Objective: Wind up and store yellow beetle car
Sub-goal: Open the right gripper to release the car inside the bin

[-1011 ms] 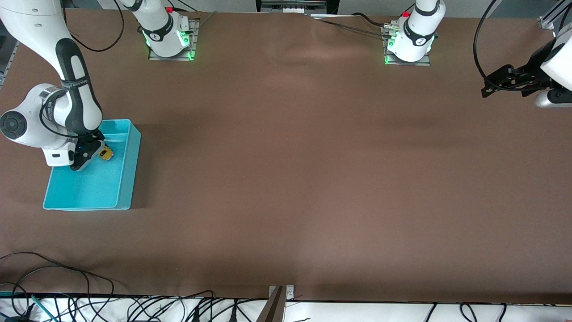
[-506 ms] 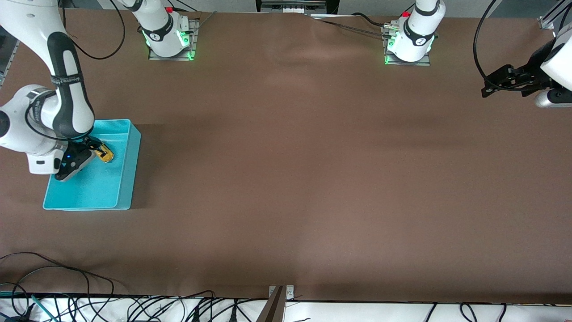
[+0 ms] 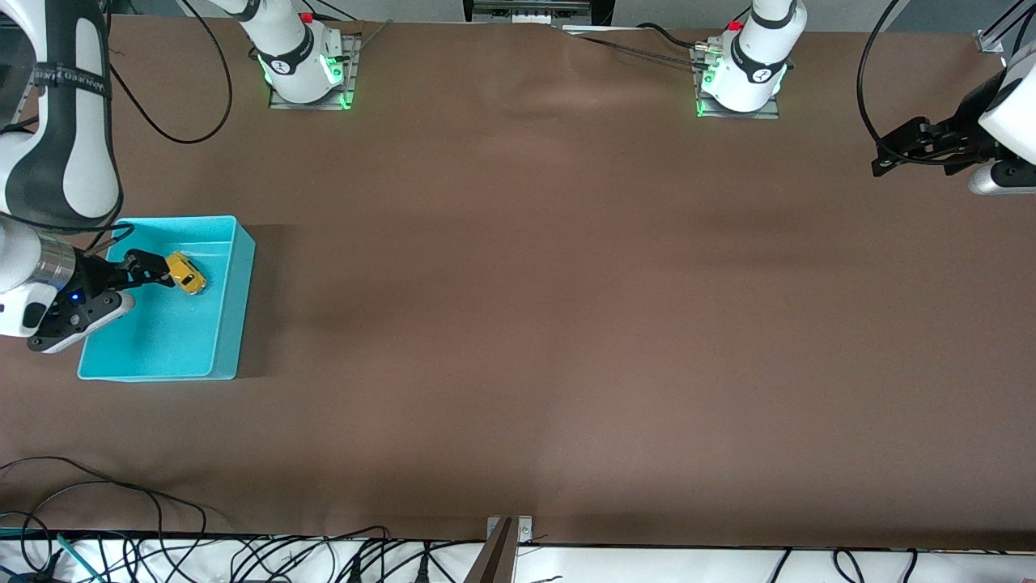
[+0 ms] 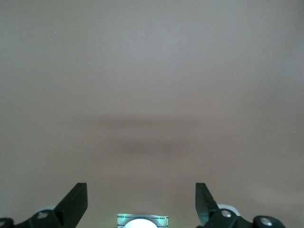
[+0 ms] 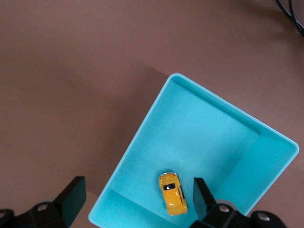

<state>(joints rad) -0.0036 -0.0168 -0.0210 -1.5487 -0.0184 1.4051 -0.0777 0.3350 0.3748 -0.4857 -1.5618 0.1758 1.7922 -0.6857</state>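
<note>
**Toy Car at Rest in the Bin**

At the right arm's end of the table, the yellow beetle car (image 3: 186, 273) lay on the floor of the turquoise bin (image 3: 231, 308), on its wheels as far as the right wrist view showed, with its dark windows facing up. It sat in the part of the bin farther from the front camera, clear of the bin's walls and touched by nothing. The bin itself rested flat on the brown table (image 3: 566, 324), its open top showing a bare turquoise floor around the car.

Over the bin's outer edge hung the right gripper (image 3: 142, 271), its black fingers spread wide apart and holding nothing. From the front camera the fingertips appeared just beside the car but apart from it. The right wrist view (image 5: 173, 193) looked down on the same car, small and orange-yellow, lying between the two dark finger tips at the frame's edge, with the bin's rim (image 5: 142, 128) running aslant across the brown surface.

Well apart, at the left arm's end of the table, the left gripper (image 3: 910, 150) waited in the air over bare tabletop. Its fingers (image 4: 76, 202) also stood open with nothing between them, and its wrist camera showed the plain brown surface beneath and part of a white robot base at the frame's bottom edge.
</note>
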